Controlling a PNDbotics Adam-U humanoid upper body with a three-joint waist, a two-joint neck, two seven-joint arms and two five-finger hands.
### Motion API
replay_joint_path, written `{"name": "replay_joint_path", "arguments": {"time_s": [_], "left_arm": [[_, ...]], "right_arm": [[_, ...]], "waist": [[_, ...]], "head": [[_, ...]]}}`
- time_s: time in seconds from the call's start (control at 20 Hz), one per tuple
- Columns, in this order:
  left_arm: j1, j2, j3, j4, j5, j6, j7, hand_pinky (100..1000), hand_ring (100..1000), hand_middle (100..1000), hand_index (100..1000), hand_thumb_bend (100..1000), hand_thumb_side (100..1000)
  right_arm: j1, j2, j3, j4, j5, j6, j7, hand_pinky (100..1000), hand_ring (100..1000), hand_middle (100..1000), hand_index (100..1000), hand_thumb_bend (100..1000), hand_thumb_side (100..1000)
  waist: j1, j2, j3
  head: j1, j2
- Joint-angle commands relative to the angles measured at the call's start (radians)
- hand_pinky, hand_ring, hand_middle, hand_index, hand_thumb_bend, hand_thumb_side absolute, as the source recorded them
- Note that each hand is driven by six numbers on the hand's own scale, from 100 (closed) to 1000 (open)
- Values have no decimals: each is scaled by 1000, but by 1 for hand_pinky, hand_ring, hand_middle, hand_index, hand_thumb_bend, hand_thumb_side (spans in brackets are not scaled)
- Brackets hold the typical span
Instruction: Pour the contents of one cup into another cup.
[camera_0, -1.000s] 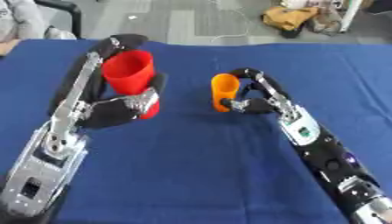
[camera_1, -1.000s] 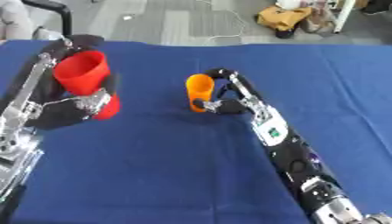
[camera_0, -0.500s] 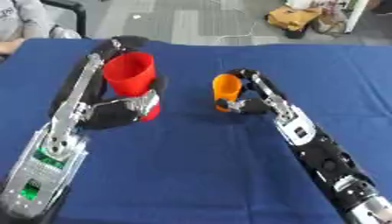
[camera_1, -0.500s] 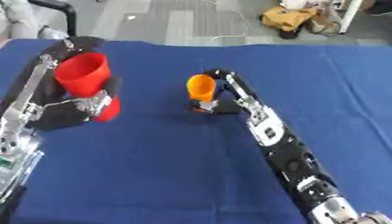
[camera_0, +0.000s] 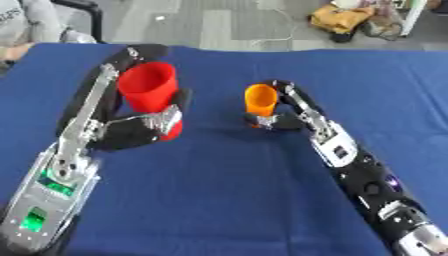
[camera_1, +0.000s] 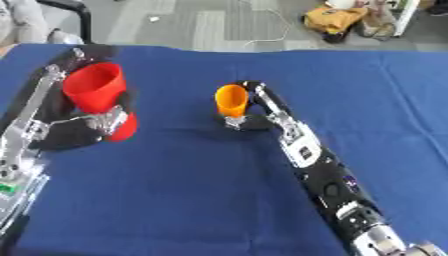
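Blue cloth over the whole table, serving as the landmark for everything below. At the cloth's left side, left arm running up from the lower left corner, silver links and green-lit panel near the bottom edge. Left hand curled round a red cup, fingers and thumb wrapped about its lower half. Red cup held tilted, open mouth leaning up and toward the cloth's far left corner, base toward the middle; lifted clear of the cloth. Inside of the red cup partly visible. Near the cloth's centre, slightly toward the far edge, an orange cup, smaller than the red one, well apart from it, mouth upward with a slight tilt. Right hand closed on the orange cup, fingers pinching it low on its side and base, dark palm just to the right of it. Contents of the orange cup not discernible. Right arm stretching from that cup diagonally across the cloth's right half to the lower right corner, black with silver joints. Beyond the cloth's far edge, grey floor with a yellow-brown bag at the upper right and a white cable near the middle.
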Motion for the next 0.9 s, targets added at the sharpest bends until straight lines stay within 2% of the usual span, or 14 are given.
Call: {"name": "replay_joint_path", "arguments": {"time_s": [0.05,0.25,0.55,0.9], "left_arm": [[-18,0,1,-17,-4,2,0,203,457,507,784,102,168],[-19,1,-1,-21,-6,3,0,203,457,507,784,100,169],[-20,0,-3,-23,-7,4,0,205,449,507,784,100,171],[-20,-1,-5,-26,-5,4,-3,208,449,507,785,100,174]], "right_arm": [[-23,-6,-4,-3,7,2,-7,487,835,644,803,642,441],[-26,-2,-6,1,11,7,-15,478,828,624,788,640,439],[-31,1,-10,2,20,19,-48,451,789,531,721,626,428],[-31,5,-15,3,21,32,-105,398,724,378,567,558,344]], "waist": [[3,-11,4],[5,-4,11],[8,4,15],[9,6,14]], "head": [[-3,-9],[-2,-9],[-5,-9],[-6,-8]]}}
